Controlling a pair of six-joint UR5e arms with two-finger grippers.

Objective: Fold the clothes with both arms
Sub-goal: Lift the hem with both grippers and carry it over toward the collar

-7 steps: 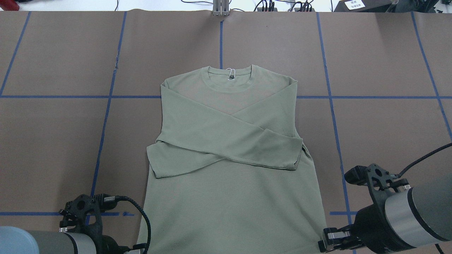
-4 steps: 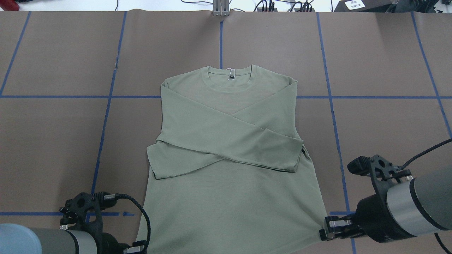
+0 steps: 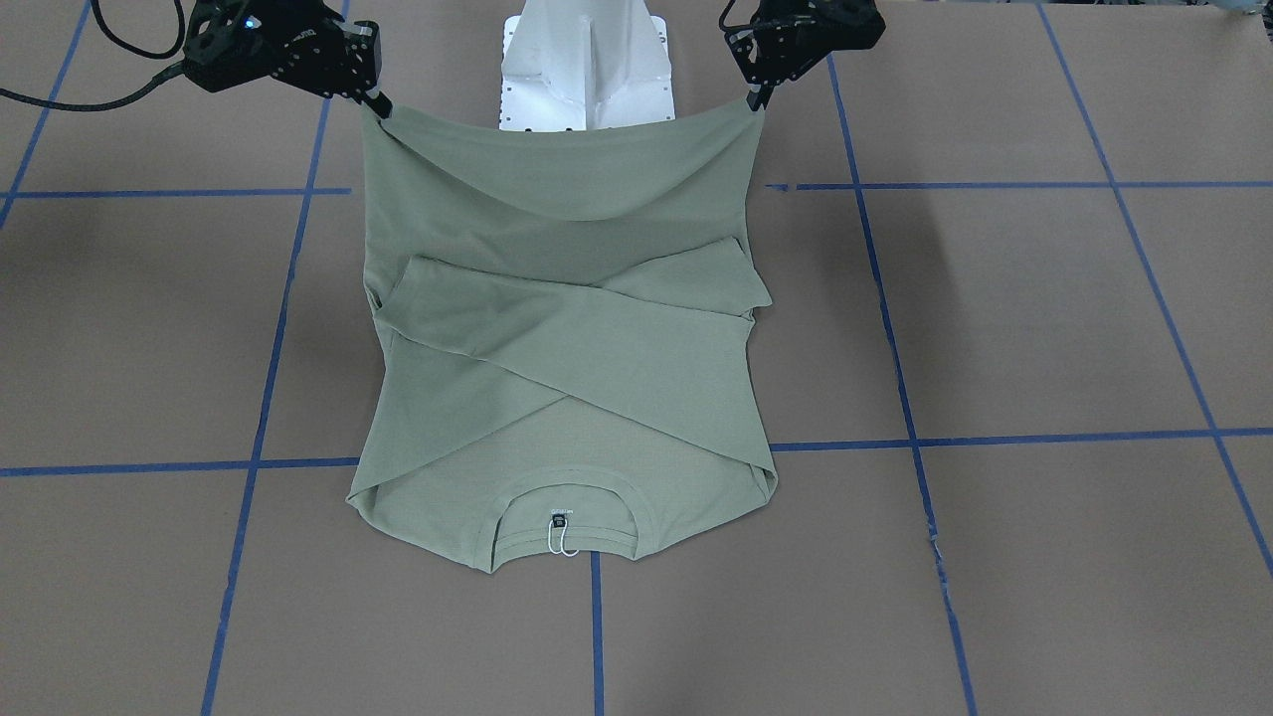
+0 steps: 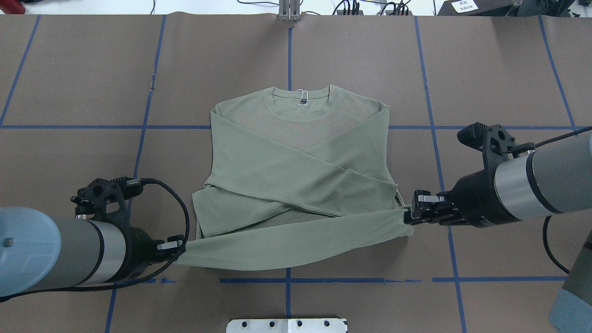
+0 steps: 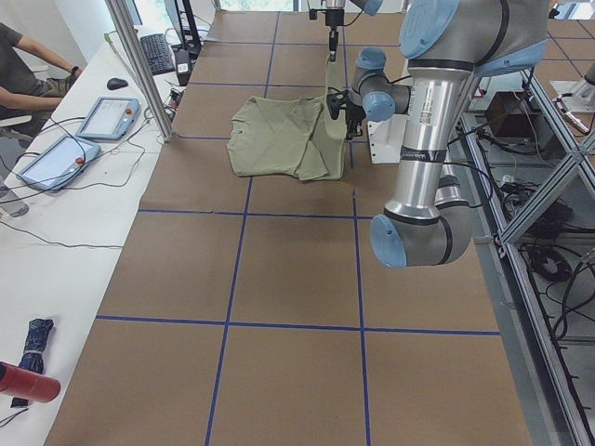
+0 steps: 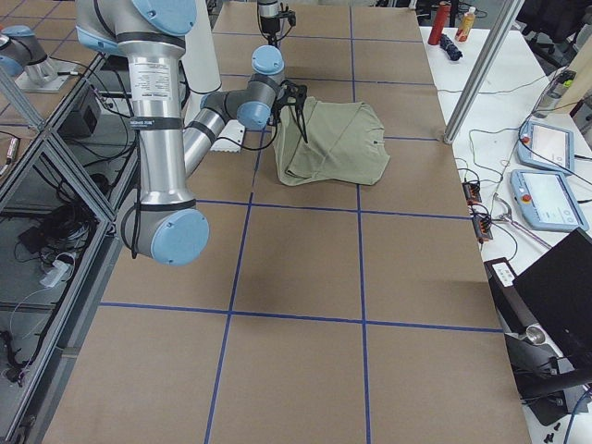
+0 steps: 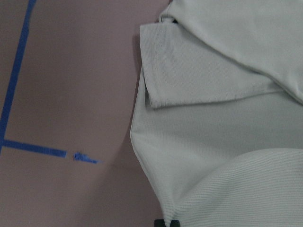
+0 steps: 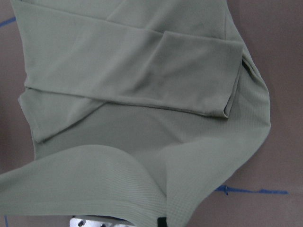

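Jaws of the left gripper [image 4: 179, 249] and right gripper [image 4: 409, 216] pinch the shirt's [image 4: 296, 152] hem corners, held off the desk [image 4: 499, 69]; the fold likely needs both carried evenly toward the collar [image 4: 299, 110].

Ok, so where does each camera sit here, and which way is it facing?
Front: across the table, facing the robot; left pincer on its right, right pincer on its left.
Overhead: behind the robot, looking forward and down; left arm, right arm.
Left side: table's end, left arm near.
Right side: opposite end, right arm near.
Left wrist: down onto the shirt; hardly any pincer shows.
Right wrist: likewise, other corner.
Shared: front and overhead both show the shirt's hem held up between the pincers.
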